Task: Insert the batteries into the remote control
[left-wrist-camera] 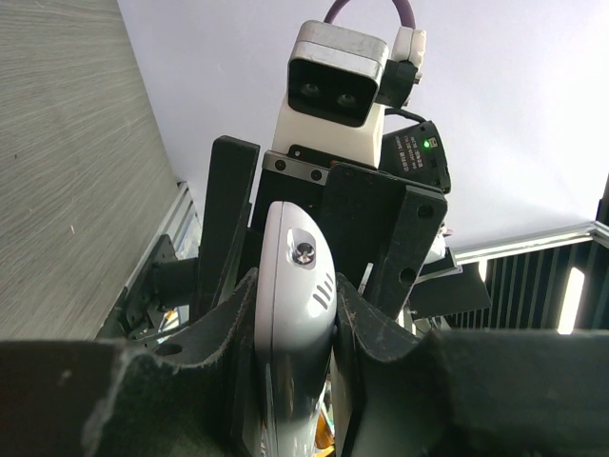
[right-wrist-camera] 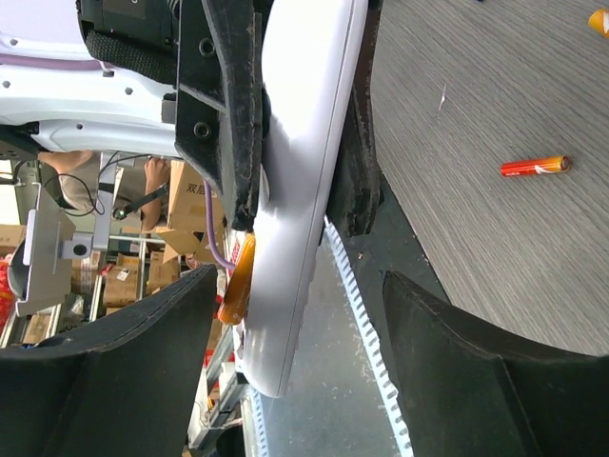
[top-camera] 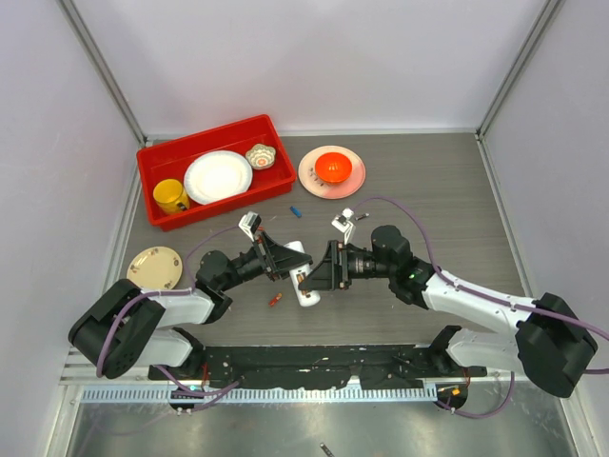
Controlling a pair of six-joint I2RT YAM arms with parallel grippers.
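My left gripper [top-camera: 293,269] is shut on the remote control [top-camera: 307,296], a slim white bar held above the table. In the left wrist view its pads [left-wrist-camera: 228,324] clamp the remote control [left-wrist-camera: 297,276] by its two sides. My right gripper [top-camera: 320,273] faces it, open. In the right wrist view the remote control's [right-wrist-camera: 303,190] rounded end lies between the spread fingers [right-wrist-camera: 133,362], touching neither. An orange battery [right-wrist-camera: 236,282] sticks out of the remote's far side. Another orange-red battery [right-wrist-camera: 535,167] lies on the table [top-camera: 274,301]. A blue battery [top-camera: 296,211] lies further back.
At the back left is a red bin [top-camera: 157,160] with a white plate, a yellow mug and a small bowl. A pink plate [top-camera: 310,175] carries an orange-red bowl at back centre. A small yellow plate [top-camera: 155,267] lies at the left. Grey walls close three sides.
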